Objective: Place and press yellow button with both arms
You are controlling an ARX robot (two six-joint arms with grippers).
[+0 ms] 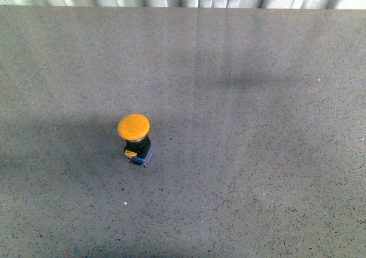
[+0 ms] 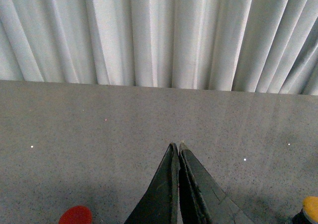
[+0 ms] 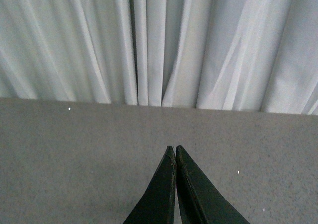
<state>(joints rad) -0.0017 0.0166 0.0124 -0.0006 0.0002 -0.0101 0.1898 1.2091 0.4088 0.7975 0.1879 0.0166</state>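
Standing beside closed L jaws, not touching: yellow btn (image 1: 134, 126).

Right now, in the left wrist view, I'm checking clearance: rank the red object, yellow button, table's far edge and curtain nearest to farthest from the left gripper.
From the left gripper:
1. Red object and yellow button, either side of it: too close to call.
2. Table's far edge, ahead.
3. Curtain, beyond that edge.
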